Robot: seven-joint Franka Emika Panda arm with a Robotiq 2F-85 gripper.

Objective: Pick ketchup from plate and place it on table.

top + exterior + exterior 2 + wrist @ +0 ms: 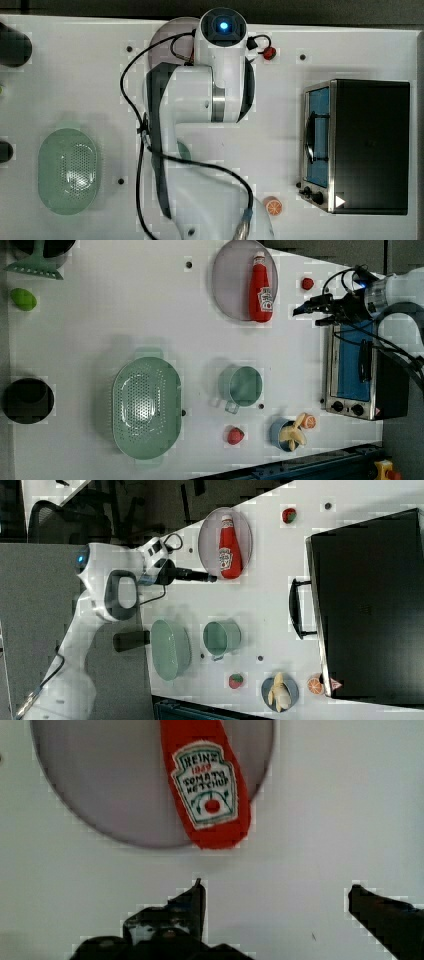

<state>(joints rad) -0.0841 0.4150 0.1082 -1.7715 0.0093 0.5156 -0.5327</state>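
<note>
top view: arm covers most of the plate (167,31), just a lilac arc showing near the table (75,75) far edge. small red item (270,53) just to the top view's right of the arm head. green perforated basket (67,171) at the top view's left, toaster oven (357,146) at the top view's right, orange slice (273,206) near the bottom. bare white tabletop between basket and arm, and between arm and oven.

left view: ketchup (261,287) lies flat on the plate (230,282), on the plate's side toward the left view's right, base overhanging the rim slightly. gripper (306,315) hangs just to the left view's right of the plate, fingers spread apart, nothing between them, not touching the bottle. oven (356,370) close below the gripper, tight there. wide bare table to the left view's left of the plate. teal cup (241,386), basket (146,407), strawberry (235,435) well apart from the plate.

right view: ketchup (229,547) on plate (210,540), cap toward the table's far edge. gripper (210,578) tip just off the plate rim, low side. open table between plate and oven (367,605).

wrist view: red bottle (210,785), white label reading heinz tomato ketchup, base end sticking past the plate (100,785) rim onto the table (325,820). both fingers (192,902) dark, wide apart, empty, bare white surface between them and the bottle.
</note>
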